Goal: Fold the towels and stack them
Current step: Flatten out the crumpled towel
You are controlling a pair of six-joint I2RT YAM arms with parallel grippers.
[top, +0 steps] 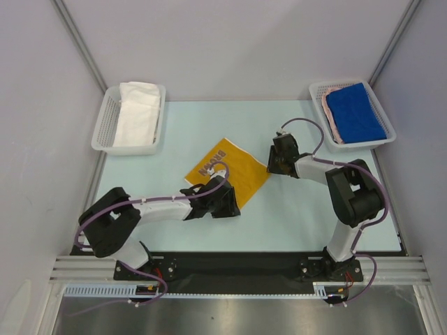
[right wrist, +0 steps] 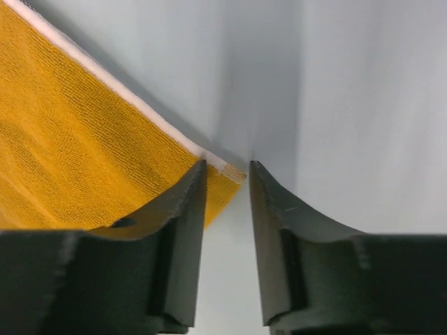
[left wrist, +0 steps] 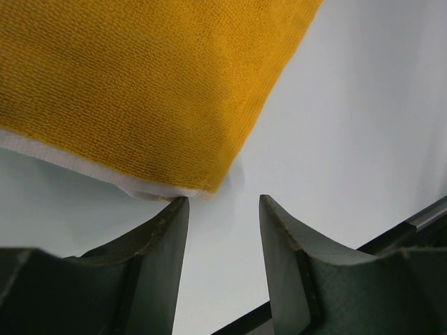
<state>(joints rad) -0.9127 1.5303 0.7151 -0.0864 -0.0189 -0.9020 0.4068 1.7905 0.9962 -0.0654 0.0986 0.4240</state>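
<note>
Overhead: yellow towel (top: pixel 225 166) lay flat mid-table (top: pixel 300 216), lettering up. White towel (top: pixel 136 112) sat in far-left basket (top: pixel 103 131), blue towel (top: pixel 355 112) in far-right basket (top: pixel 318 89).

The wrist views showed the jaws closest.
- Left gripper (left wrist: pixel 223 206): jaws wide apart, towel corner just off one tip, ungripped.
- Right gripper (right wrist: pixel 227 169): jaws narrower but parted, another corner at their mouth, not pinched.

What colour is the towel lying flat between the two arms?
Yellow-orange towel, brown lettering; the top external view shows it best.
</note>
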